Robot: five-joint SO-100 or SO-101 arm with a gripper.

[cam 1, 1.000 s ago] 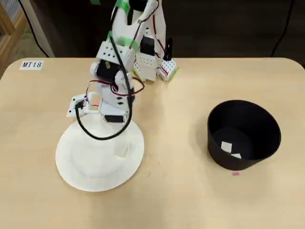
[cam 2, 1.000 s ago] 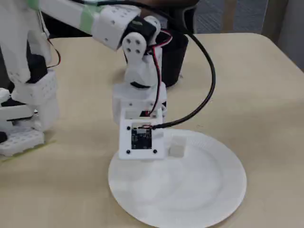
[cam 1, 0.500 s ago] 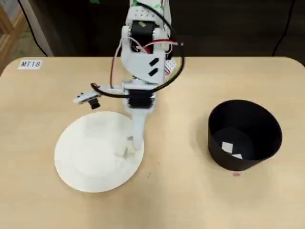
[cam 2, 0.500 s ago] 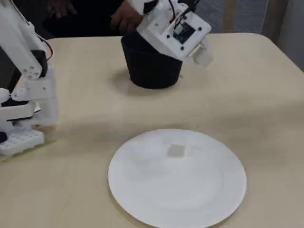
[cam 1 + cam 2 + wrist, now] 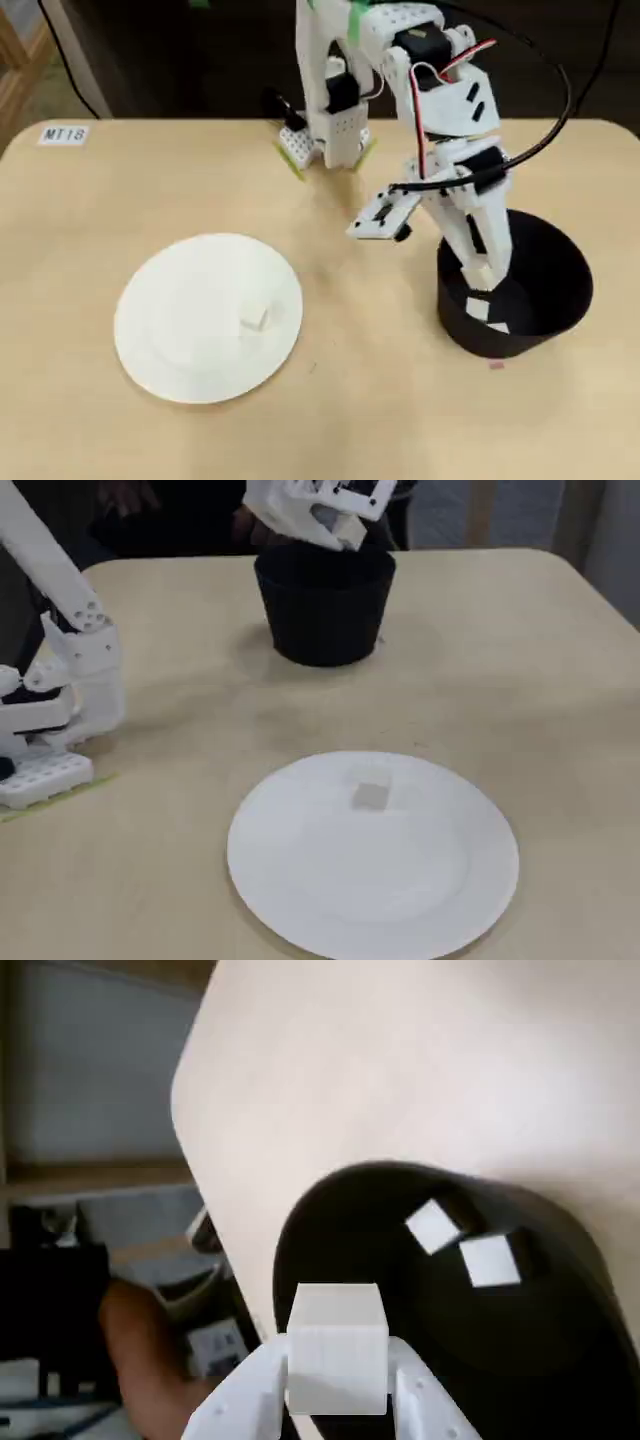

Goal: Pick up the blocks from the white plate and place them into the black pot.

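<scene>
My gripper (image 5: 480, 274) hangs over the near-left part of the black pot (image 5: 545, 262), shut on one pale block (image 5: 337, 1344). The wrist view shows that block clamped between the two white fingers (image 5: 420, 1392), right above the pot's opening (image 5: 330, 1250). Two more blocks (image 5: 432, 1226) (image 5: 490, 1260) lie on the pot's floor, also visible from overhead (image 5: 478, 308). One block (image 5: 255, 318) rests on the white plate (image 5: 180, 340) toward its right side. In the fixed view the block (image 5: 371, 796) sits on the plate (image 5: 380, 890) and the gripper (image 5: 325, 518) is above the pot (image 5: 322, 610).
The arm's white base (image 5: 325, 135) stands at the table's far edge, and shows at the left in the fixed view (image 5: 50, 715). A label reading MT18 (image 5: 66, 134) is stuck at the far left corner. A small pink mark (image 5: 494, 364) lies by the pot's base.
The arm lifted off the plate and swung right, carrying a block to above the pot. One block stays on the plate where it was.
</scene>
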